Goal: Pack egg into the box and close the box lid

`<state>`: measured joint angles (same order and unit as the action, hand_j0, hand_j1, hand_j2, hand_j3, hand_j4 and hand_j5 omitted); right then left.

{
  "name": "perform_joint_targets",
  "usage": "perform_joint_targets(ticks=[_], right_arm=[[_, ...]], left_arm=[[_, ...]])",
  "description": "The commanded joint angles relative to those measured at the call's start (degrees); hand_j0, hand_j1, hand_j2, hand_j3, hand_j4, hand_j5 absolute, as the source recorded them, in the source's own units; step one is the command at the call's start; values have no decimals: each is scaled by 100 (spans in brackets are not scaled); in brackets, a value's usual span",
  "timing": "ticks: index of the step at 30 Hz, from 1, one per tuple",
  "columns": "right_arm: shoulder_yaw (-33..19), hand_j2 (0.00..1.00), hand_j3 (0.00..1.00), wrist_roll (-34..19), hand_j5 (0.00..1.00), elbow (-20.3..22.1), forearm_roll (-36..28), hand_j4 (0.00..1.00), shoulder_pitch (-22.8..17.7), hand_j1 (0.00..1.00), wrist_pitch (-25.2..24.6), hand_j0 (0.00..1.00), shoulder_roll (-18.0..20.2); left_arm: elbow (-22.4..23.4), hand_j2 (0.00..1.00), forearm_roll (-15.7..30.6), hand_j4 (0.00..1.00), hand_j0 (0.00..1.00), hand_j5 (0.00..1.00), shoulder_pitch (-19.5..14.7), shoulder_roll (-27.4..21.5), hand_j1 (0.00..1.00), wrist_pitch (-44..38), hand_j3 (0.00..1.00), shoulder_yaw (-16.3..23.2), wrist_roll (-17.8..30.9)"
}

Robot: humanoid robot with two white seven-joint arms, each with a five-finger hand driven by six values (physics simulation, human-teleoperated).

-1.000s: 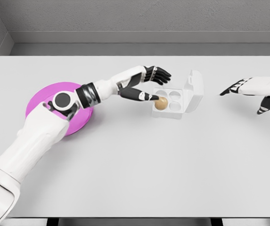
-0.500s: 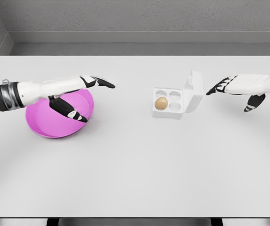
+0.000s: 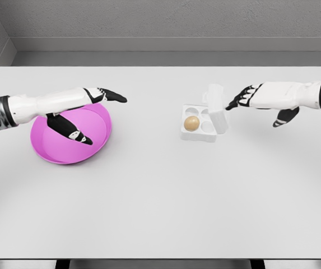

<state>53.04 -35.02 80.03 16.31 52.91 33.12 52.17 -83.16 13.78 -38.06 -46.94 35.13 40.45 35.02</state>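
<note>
White table (image 3: 160,196); right robot hand (image 3: 244,100) spread, fingertips touching lid (image 3: 217,107).

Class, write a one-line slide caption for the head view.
Right hand tips the box lid over the egg.

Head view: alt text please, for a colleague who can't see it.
The right robot hand pushes the box lid down over the white box holding one egg. The left robot hand hovers open over a pink bowl.
</note>
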Motion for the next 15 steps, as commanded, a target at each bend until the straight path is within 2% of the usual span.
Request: perform_joint_targets(ticks=[1,6,8,10,12,15], right_arm=[[-4,100,100,2,100,197,-31,100,9,100,-16,100,-110],[58,100,100,2,100,232,-23,100,9,100,-16,100,-523],[14,100,100,2,100,232,-23,100,114,100,-7,100,-488],[-135,100,100,2,100,232,-31,100,290,100,10,100,-199],[-390,100,100,2,100,232,-31,100,211,100,10,100,48],[-417,100,100,2,100,215,-31,100,79,100,115,100,294]], left_arm=[[2,100,46,100,100,100,0,-17,100,-13,100,-2,-2],[19,100,46,100,100,100,-9,-17,100,-13,100,-2,-2],[46,100,46,100,100,100,-18,-17,100,-13,100,-2,-2],[46,100,46,100,100,100,-9,-8,100,-13,100,-2,-2],[46,100,46,100,100,100,-9,-17,100,-13,100,-2,-2],[28,100,55,100,100,100,-26,-8,100,-13,100,-19,-2]])
